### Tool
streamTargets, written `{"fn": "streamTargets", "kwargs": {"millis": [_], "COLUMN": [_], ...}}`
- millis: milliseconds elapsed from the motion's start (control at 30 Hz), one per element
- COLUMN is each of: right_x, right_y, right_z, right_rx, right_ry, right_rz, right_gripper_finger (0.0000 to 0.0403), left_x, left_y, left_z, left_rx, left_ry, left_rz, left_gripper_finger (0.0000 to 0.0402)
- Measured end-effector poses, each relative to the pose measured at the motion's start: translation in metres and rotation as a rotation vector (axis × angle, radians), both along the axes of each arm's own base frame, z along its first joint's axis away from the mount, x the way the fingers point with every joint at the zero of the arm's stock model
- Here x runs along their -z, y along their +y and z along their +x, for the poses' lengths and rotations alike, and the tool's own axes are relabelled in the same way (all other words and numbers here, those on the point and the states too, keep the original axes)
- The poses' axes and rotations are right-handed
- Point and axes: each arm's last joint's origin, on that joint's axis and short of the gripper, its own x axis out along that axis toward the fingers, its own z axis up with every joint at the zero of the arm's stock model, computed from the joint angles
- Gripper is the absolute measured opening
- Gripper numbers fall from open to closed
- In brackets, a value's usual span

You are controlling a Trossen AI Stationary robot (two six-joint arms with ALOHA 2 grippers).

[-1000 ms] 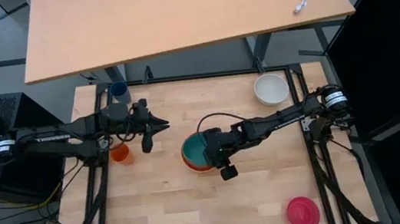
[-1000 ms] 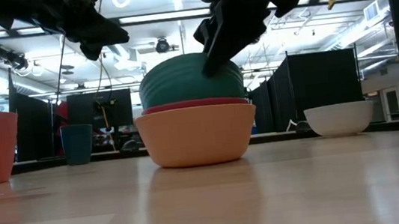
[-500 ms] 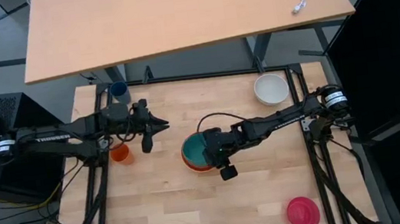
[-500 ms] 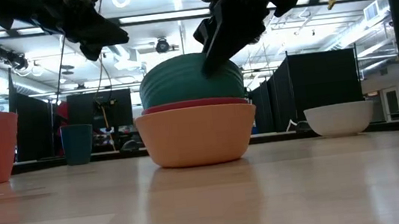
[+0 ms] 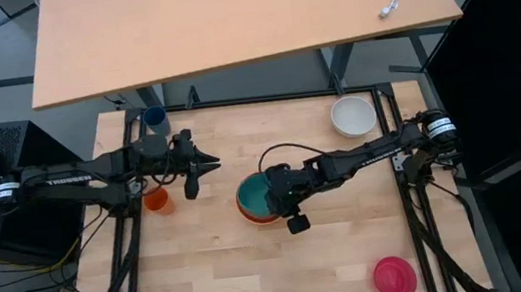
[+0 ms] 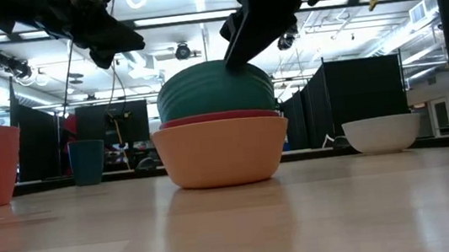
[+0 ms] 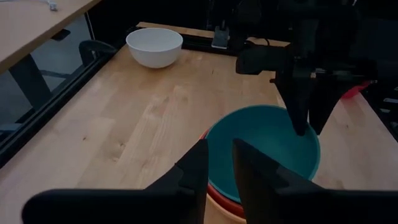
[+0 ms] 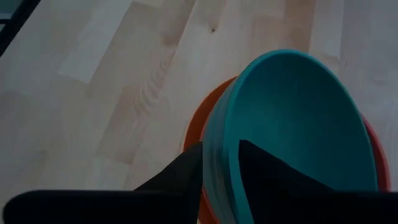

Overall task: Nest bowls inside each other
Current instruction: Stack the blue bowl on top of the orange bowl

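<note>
The right gripper [image 8: 219, 163] pinched the rim of the round teal plastic bowl [image 5: 258, 194]; the left gripper [image 5: 204, 162] waited apart, fingers nearly pressed together.

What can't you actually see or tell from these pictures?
- Yellow-orange bowl: hidden in the high view under the teal bowl.
- Magenta bowl: absent from the low view.
- Right gripper: straddles the teal rim; its grip is unclear.
- Left gripper: upper body cut off in the low view.
</note>
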Motion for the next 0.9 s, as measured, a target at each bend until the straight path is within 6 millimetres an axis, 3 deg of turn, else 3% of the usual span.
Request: {"fn": "streamTargets", "kwargs": {"millis": [467,733,900], "right_x": [-0.0016,-0.0015,-0.0016], "right_y": [-0.0002,-0.0002,-0.0006], "right_z": [-0.0019,-0.0018,-0.0016], "right_rx": [0.009,0.01,0.023], "right_ry": [0.01,0.009,0.01], "right_rz": [0.01,0.011,0.019], "right_gripper_finger": [0.0003,0.0002,0.0026], "left_x": [0.0,0.0,0.0], "left_y": [0.0,0.0,0.0], "left_z": [0.0,0.0,0.0], "left_rx": [0.0,0.0,0.0], "left_ry": [0.0,0.0,0.0], "left_rz": [0.0,0.0,0.001], "left_gripper_finger": [0.0059,0.006,0.006]}}
